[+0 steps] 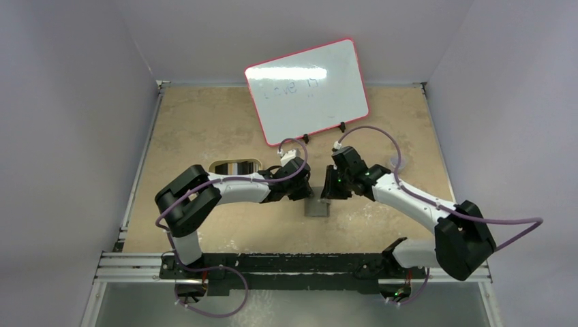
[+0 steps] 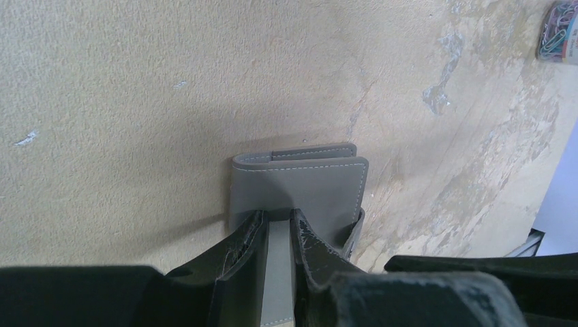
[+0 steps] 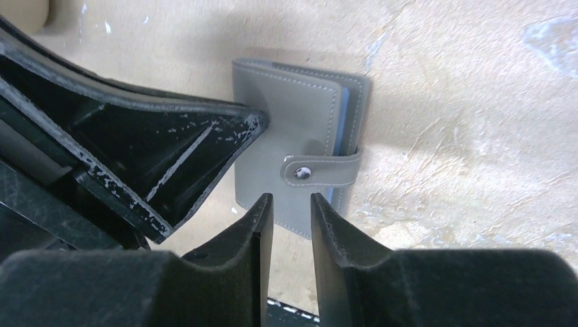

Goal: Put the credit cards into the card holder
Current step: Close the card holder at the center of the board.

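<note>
Card holder [image 3: 286, 143]: flat on the table [image 1: 204, 122], mid-board, folded shut, with the tab [image 3: 320, 170] snapped across its 3 o'clock edge in the right wrist view.
Credit cards: in the tray at the left in the top view, partly behind the left arm; only a blue-grey sliver of inner pocket at the holder's 3 o'clock edge.
Left gripper [image 2: 276, 228]: nearly closed, pressing on the holder's cover near its 9 o'clock side in the right wrist view.
Right gripper [image 3: 292, 204]: narrowly parted, nothing between the fingers, hovering just at 6 o'clock of the tab.
Progress: judged near the start, with the holder still shut and fastened; left to unfasten it and put the cards in.
Hidden: the holder's inside, so cards in it unconfirmed; upper part of the holder covered by both grippers in the top view.
Hard to make out: rounded container [image 1: 235, 167] at 9 o'clock of the left gripper, half behind the arm, number of cards in it unclear.
</note>
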`<state>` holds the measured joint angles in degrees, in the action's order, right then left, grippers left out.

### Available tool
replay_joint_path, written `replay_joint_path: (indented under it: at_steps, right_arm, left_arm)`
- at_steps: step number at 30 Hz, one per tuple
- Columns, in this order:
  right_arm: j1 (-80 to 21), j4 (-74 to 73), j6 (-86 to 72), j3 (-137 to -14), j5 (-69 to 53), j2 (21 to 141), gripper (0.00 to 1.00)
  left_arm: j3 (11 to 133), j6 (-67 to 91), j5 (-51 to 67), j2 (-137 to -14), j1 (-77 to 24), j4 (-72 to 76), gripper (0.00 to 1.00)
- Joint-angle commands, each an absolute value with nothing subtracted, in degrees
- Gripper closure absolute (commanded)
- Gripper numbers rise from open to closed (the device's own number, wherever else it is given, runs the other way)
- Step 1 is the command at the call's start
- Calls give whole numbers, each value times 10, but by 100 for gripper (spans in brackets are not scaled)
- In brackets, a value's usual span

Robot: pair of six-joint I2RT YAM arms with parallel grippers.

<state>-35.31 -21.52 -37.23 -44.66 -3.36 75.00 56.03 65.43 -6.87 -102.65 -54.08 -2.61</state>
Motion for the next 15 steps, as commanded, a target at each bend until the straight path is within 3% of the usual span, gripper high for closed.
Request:
replay_joint_path:
  at_steps: [1, 15]
  right_arm:
    - [-342, -176, -391, -430, -15, 735, 69]
    - [-342, -109, -357, -393, -63, 780, 73]
  left_arm:
    - [557, 654, -81, -1039, -546, -52, 82]
    - [565, 667, -90, -1013, -545, -48, 82]
